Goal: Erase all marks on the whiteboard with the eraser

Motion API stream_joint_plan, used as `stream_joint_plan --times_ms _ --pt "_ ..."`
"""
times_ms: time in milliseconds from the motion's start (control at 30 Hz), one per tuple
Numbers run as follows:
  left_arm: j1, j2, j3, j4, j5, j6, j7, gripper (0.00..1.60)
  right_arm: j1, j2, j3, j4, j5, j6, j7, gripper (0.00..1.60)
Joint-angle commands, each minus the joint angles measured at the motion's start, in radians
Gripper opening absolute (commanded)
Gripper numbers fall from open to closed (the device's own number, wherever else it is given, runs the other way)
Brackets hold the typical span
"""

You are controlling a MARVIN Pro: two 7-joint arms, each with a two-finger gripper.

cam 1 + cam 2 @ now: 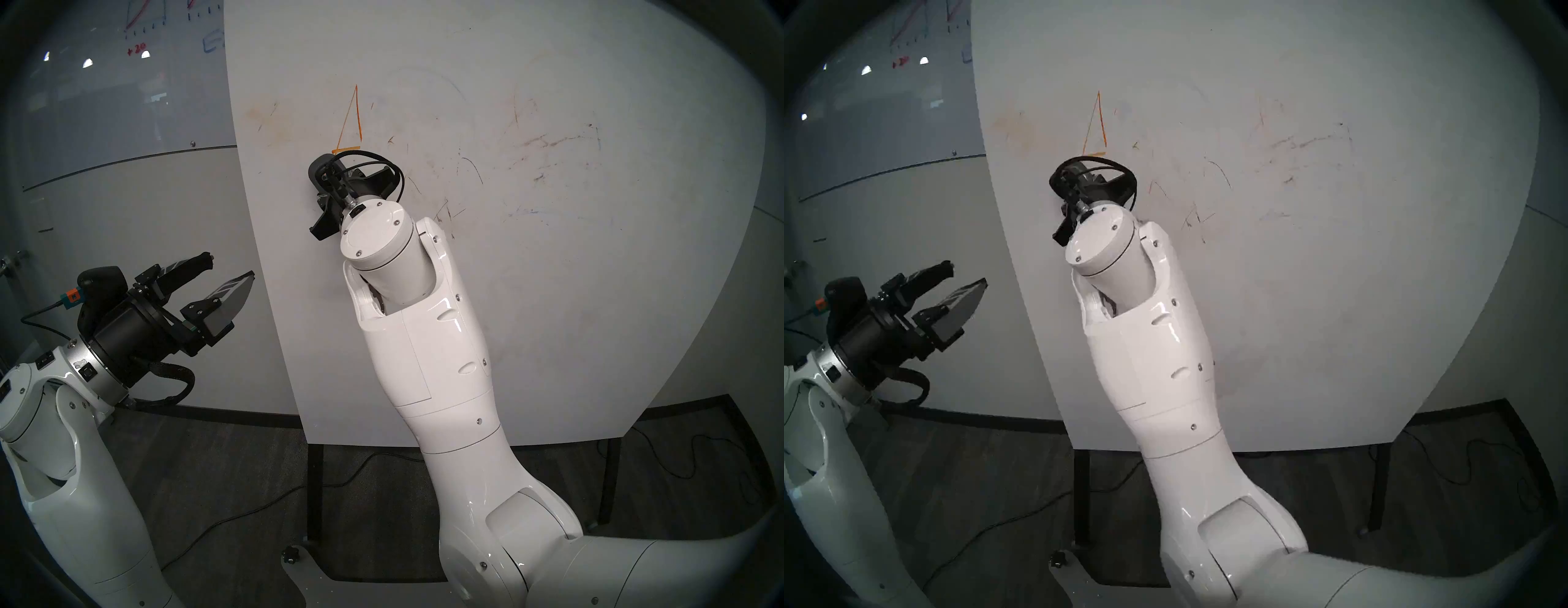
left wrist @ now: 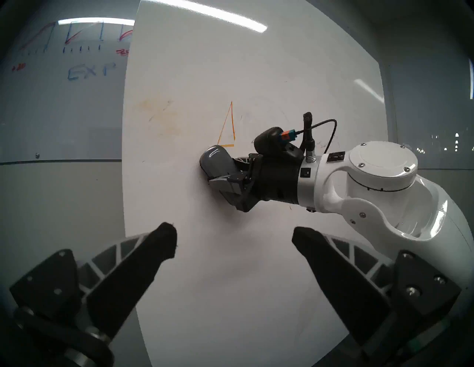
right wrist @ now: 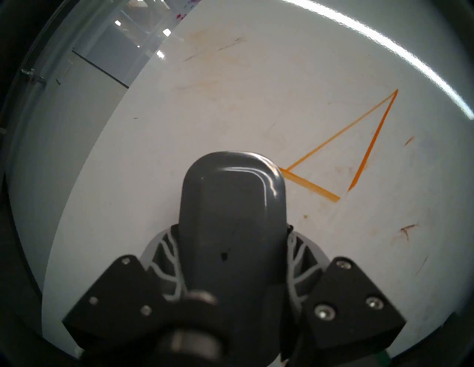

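The eraser, a dark grey oblong block with rounded ends and a small centre dot, lies flat against the whiteboard, its rounded far end touching the lower-left corner of the remaining orange marks. These marks form the upper part of a letter A: two thin strokes meeting at an apex, with a short, smeared bar beneath. The right gripper is clamped on the eraser, one ribbed finger pressed to each long side. In the head view, the right arm reaches up and across the board, its wrist hiding most of the eraser just below the marks. Faint grey-brown scratches scatter to the right on the whiteboard. The left gripper hangs off the board's left edge, fingers apart and holding nothing. Behind it stands a glass wall board bearing red and blue graph scribbles.
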Motion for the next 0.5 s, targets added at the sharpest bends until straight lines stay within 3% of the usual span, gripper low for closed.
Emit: stream_joint_plan --times_ms 0,467 --pt "0.001 0.002 0.002 -0.016 -0.004 0.001 0.001 1.6 0.016 -0.001 -0.046 -0.005 0.018 0.002 -0.055 0.0" --pt "0.001 0.002 0.002 -0.016 -0.004 0.001 0.001 1.6 0.045 -0.02 -0.06 0.091 -0.047 -0.03 -0.21 0.0"
